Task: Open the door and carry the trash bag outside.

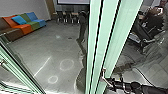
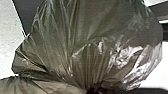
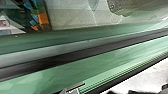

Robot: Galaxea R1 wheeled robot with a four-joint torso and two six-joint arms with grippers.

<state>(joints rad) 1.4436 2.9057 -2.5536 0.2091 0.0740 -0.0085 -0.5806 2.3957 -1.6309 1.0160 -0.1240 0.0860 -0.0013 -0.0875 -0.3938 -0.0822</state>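
- Head view: a green-edged glass door [image 1: 113,37] rises from about six o'clock to twelve and one o'clock.
- Toward five o'clock, the right gripper [image 1: 111,84] is at the door's metal handle [image 1: 108,81]. I cannot tell whether it is clamped on it.
- At eight o'clock stands another glass panel [image 1: 21,71] in a green-edged frame, slanting toward seven o'clock.
- Grey floor [image 1: 52,47] lies between the two, with pale rings and a bright streak on it.
- A low sofa [image 1: 27,26] sits at ten o'clock, its seats and cushions in orange, green, blue and brown. Dark chairs [image 1: 67,18] stand near twelve o'clock, below the edge of a screen [image 1: 72,2].
- At two o'clock is a person [image 1: 153,18] in dark clothes.
- Left wrist view: here is the trash bag [image 2: 87,37], dark, thin and shiny, bulging out above its gathered folds. What it contains cannot be made out.
- The folds draw together at the left gripper [image 2: 96,90]; how tightly it grips, if at all, I cannot tell.
- Right wrist view: the door's green glass and a long dark bar [image 3: 75,56] run slantwise past the metal handle. The colourful sofa shows through the glass.
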